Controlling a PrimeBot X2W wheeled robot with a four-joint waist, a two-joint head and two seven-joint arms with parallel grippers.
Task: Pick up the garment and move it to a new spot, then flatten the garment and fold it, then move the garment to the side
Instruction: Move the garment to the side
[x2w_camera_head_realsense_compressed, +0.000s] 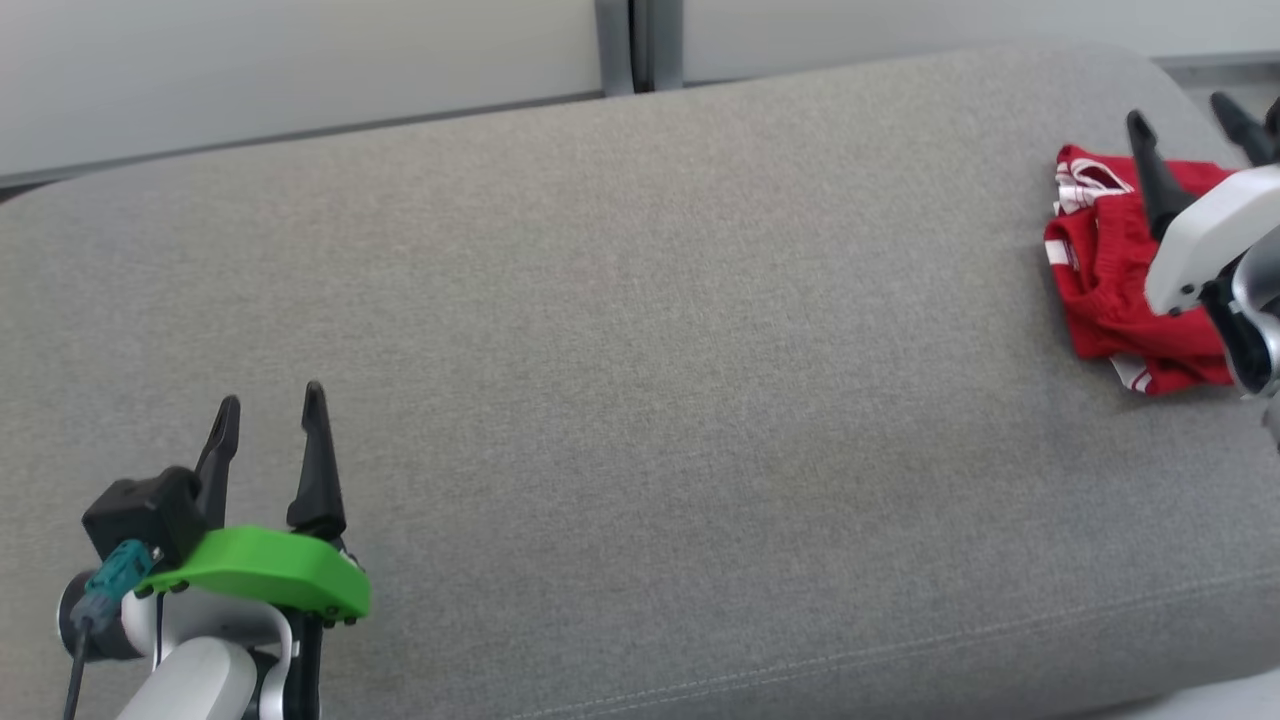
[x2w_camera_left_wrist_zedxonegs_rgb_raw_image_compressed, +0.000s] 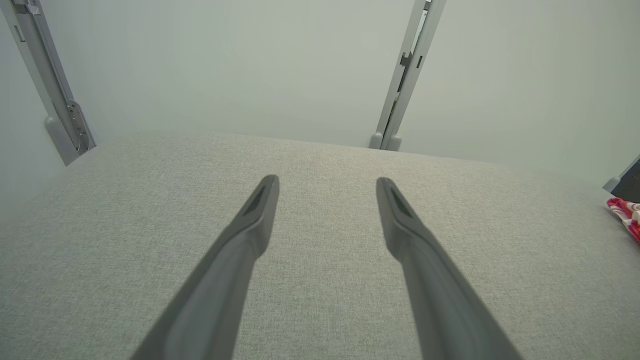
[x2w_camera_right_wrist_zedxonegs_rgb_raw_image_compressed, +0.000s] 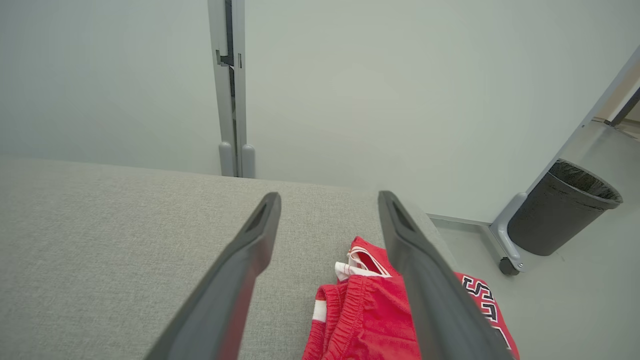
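Left gripper is moving at 8 o'clock in the head view, fingers standing moderately apart and holding nothing. Grey cushion is stretching across the centre. Red garment is sitting bunched at 3 o'clock, near the cushion's right end. Right gripper is hovering over it, fingers spread wide and gripping nothing; they are not touching the cloth. Placement is not suggesting a grasp being lined up. Black bin is standing on the floor beyond.
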